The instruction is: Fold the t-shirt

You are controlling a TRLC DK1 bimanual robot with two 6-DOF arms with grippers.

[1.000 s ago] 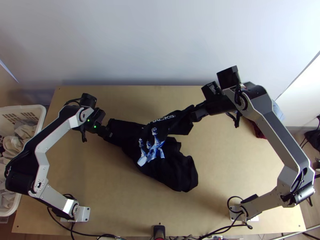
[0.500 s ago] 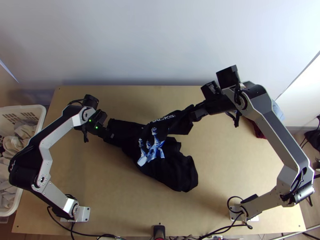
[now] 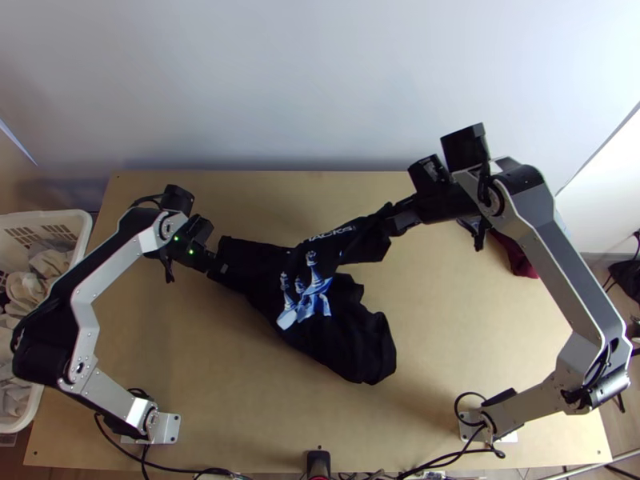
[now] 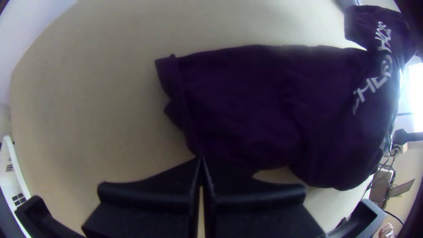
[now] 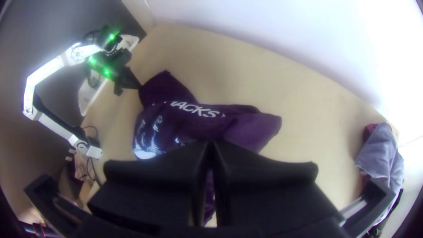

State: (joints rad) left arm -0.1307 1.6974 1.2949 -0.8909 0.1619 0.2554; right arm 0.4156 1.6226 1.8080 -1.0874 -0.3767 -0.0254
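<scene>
The black t-shirt [image 3: 352, 328] lies bunched and unevenly spread in mid-table, its blue-white print and lettering facing up. At its left end is my left gripper [image 3: 218, 269], and my right gripper [image 3: 390, 221] is at its upper right. In the left wrist view the left gripper [image 4: 201, 159] is shut on the hem of a sleeve-like end of the shirt [image 4: 246, 101]. The right wrist view has the right gripper [image 5: 210, 145] shut on a raised part of the shirt [image 5: 251, 128]; the cloth under its fingers is hidden.
A white basket [image 3: 84, 232] with pale cloths stands off the table's left edge. Red cloth [image 3: 516, 256] lies behind the right arm at the table's right side, with grey-blue cloth [image 5: 382, 152] beside it. Bare wood [image 3: 240, 400] surrounds the shirt.
My right gripper has shifted slightly away from the near edge, drawing the lettered part of the shirt along. The left arm moved a little right, then back.
</scene>
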